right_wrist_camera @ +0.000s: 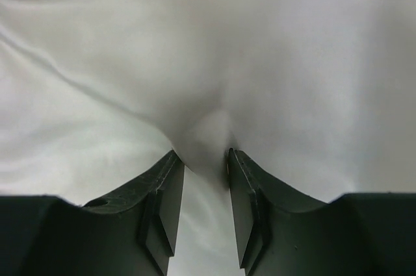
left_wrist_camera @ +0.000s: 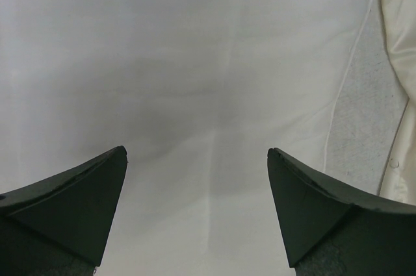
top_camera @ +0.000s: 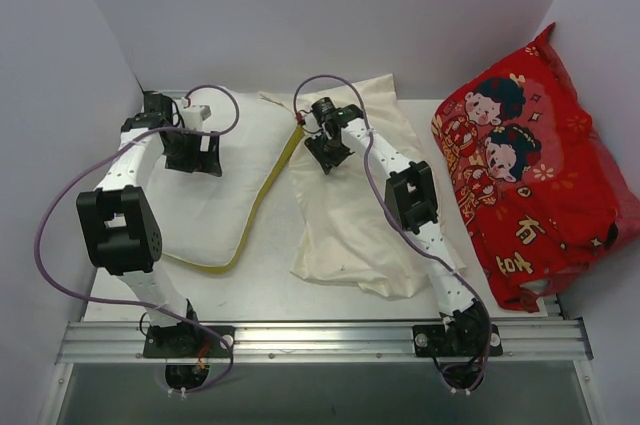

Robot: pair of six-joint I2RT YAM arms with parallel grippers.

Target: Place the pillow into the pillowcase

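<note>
Your left arm (top_camera: pixel 118 215) rises from its base at lower left with the elbow folded out to the left. It reaches to the upper left of the frame, where the left gripper (top_camera: pixel 193 153) points down. On its wrist view both fingers (left_wrist_camera: pixel 78 198) stand wide apart, nothing between them. Your right arm (top_camera: pixel 412 197) stretches up and leftward from lower right toward upper centre. There the right gripper (right_wrist_camera: pixel 205 159) has its jaws nearly together, part open over a raised fold of the pillowcase (right_wrist_camera: pixel 207 130).
</note>
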